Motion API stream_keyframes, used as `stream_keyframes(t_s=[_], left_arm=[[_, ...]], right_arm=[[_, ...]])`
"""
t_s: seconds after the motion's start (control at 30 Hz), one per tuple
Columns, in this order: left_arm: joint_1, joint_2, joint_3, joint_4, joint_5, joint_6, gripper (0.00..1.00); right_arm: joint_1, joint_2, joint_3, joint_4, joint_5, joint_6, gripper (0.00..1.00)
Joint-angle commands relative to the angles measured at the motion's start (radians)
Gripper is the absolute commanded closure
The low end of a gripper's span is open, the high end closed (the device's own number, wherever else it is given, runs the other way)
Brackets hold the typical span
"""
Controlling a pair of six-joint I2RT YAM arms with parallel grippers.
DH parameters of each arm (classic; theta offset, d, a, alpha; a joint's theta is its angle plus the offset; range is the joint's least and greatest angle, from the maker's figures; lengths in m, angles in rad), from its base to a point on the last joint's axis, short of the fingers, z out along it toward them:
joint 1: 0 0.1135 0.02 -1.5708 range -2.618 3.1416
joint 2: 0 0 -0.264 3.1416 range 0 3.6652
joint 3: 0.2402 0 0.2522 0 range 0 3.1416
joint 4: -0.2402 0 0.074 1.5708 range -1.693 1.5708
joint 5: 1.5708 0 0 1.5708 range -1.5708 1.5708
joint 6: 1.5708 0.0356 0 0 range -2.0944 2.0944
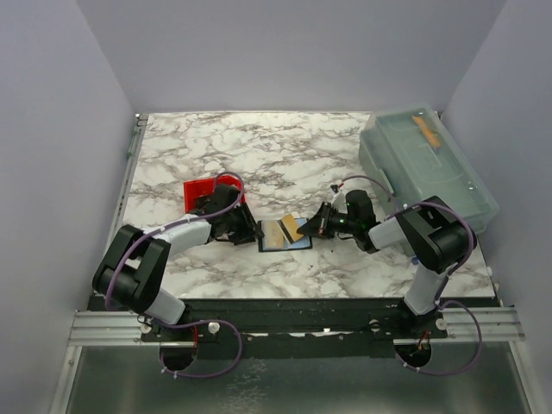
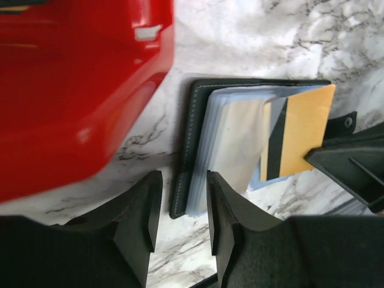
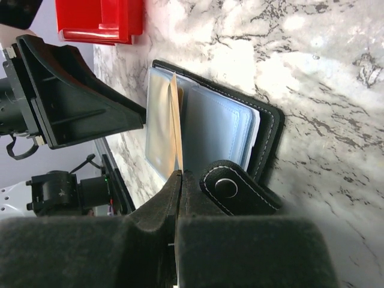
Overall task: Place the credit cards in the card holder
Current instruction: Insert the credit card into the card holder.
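Small black folding card holder (image 1: 272, 235), stitched edge, lies open and flat on the marble-pattern tabletop (image 1: 285, 155), near-centre, btwn the two arms. Clear plastic sleeves (image 2: 231, 144) stand fanned up inside it. Black snap tab (image 3: 225, 187) sits on the side twd the R arm.

R gripper (image 3: 179, 177): fingers pressed tight together, pinching the yellowish plastic card (image 2: 306, 129) by one short end. Card has a dark stripe and is held on edge over the open holder, its free end in among the sleeves. Can't tell whether it sits inside a pocket. There's a light blue patch under the card in the L wrist view; card or sleeve, can't tell.

L gripper (image 2: 180, 225): fingers part-spread, nothing pinched. Tips are at the holder's edge twd the L arm, w/ the black cover edge showing in the gap. Looks to touch the holder in the R wrist view, not certain.

Small red plastic tray (image 1: 203, 191) is near the holder, just past the L gripper, not touching.

Large translucent grey-blue lidded box (image 1: 427, 159) sits at the far R corner, well apart.
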Motion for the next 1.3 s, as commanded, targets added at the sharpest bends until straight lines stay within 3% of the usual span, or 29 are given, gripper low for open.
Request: stream_keyframes(t_s=[0.0,0.17,0.57,0.7,0.83,1.0,1.1,1.27], left_arm=[[-0.001,0.073,-0.028,0.065,0.047,-0.023,0.59],[-0.011,0.073,-0.066,0.132,0.099,-0.049,0.71],[-0.021,0.068,-0.090,0.141,0.109,-0.058,0.74],[-0.021,0.066,-0.091,0.141,0.098,-0.058,0.74],[-0.020,0.062,-0.087,0.135,0.087,-0.051,0.74],[-0.019,0.057,-0.073,0.112,0.076,-0.035,0.73],[-0.018,0.056,-0.065,0.095,0.068,-0.032,0.73],[-0.017,0.066,-0.066,0.086,0.066,-0.029,0.73]], right_arm=[[0.020,0.029,-0.003,0.075,0.058,0.005,1.00],[0.061,0.059,-0.008,0.131,0.095,0.023,1.00],[0.094,0.116,-0.027,0.223,0.103,0.037,1.00],[0.137,0.094,0.031,0.014,0.146,-0.056,0.96],[0.145,0.009,0.087,-0.301,0.263,-0.170,0.79],[0.149,-0.087,0.169,-0.556,0.358,-0.292,0.62],[0.149,-0.102,0.209,-0.610,0.359,-0.329,0.56],[0.149,-0.026,0.278,-0.564,0.292,-0.353,0.55]])
